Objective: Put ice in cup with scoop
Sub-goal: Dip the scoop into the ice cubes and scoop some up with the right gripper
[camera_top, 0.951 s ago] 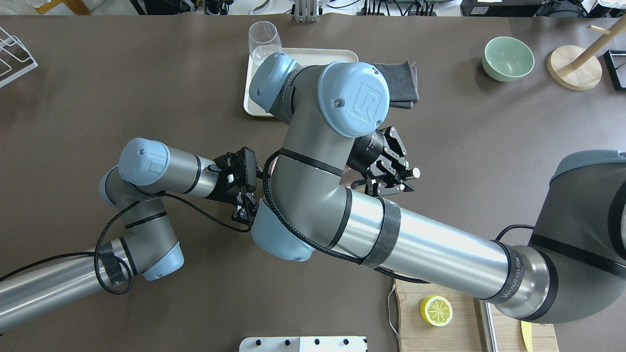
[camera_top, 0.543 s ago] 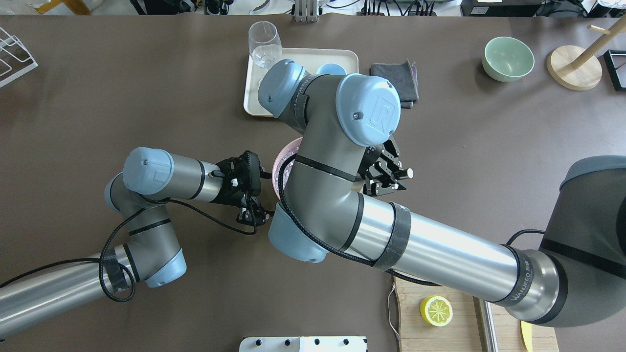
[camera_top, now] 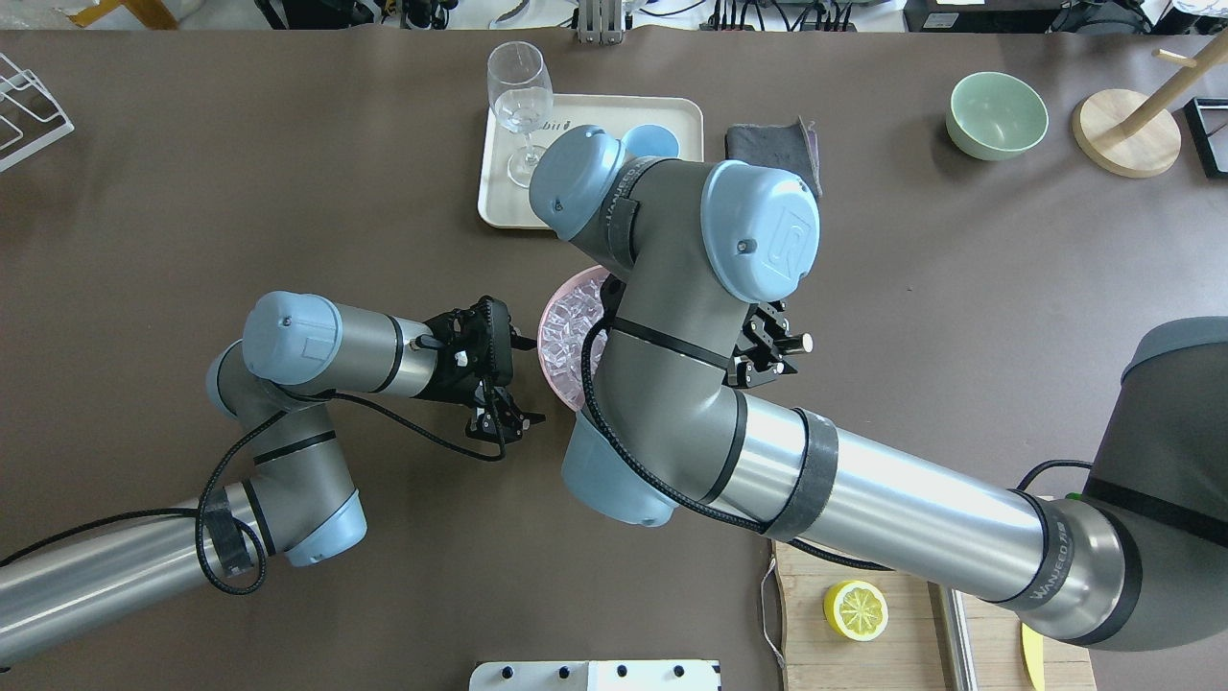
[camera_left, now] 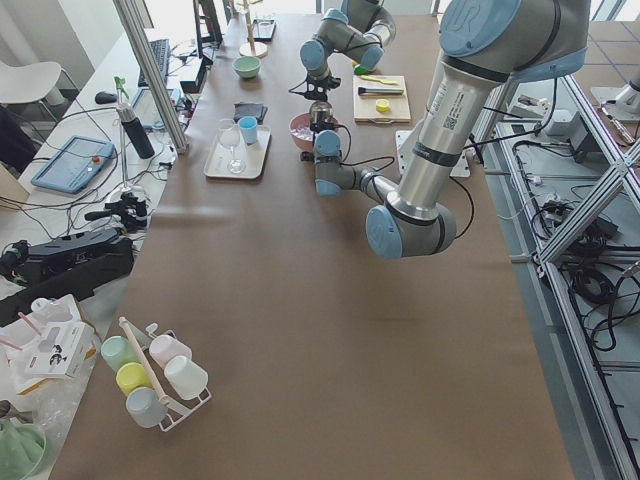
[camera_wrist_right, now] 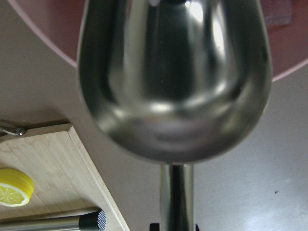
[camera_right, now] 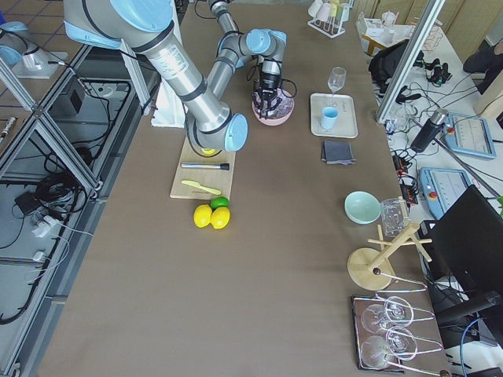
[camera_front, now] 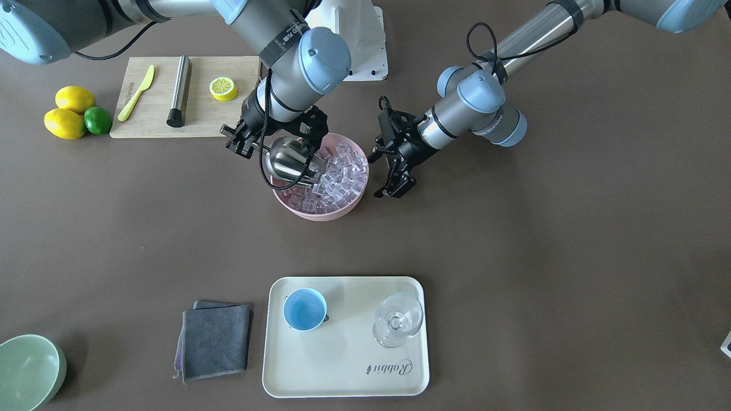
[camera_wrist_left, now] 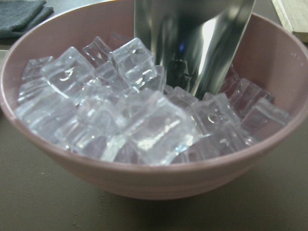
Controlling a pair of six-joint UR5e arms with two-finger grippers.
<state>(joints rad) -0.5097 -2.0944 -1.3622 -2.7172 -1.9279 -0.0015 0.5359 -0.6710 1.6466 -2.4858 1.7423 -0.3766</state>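
We note the right gripper (camera_front: 269,141) pinching the scoop (camera_front: 290,161), trough tip among the ice (camera_front: 342,177); left gripper (camera_front: 393,191) jaws spread beside the pink bowl (camera_front: 320,216)

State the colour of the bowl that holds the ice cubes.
Pink. The bowl shows best in the left wrist-mounted view.

One camera looks steeply down on the desk (camera_front: 571,228) from the operators' edge; another looks forward and down from behind the robot. Both show the pink bowl (camera_front: 320,216) and the tray (camera_front: 342,354). Two distant side cameras look along the desk from its ends. The left wrist camera sits close beside the bowl; the right wrist view is filled by the scoop (camera_wrist_right: 173,86).
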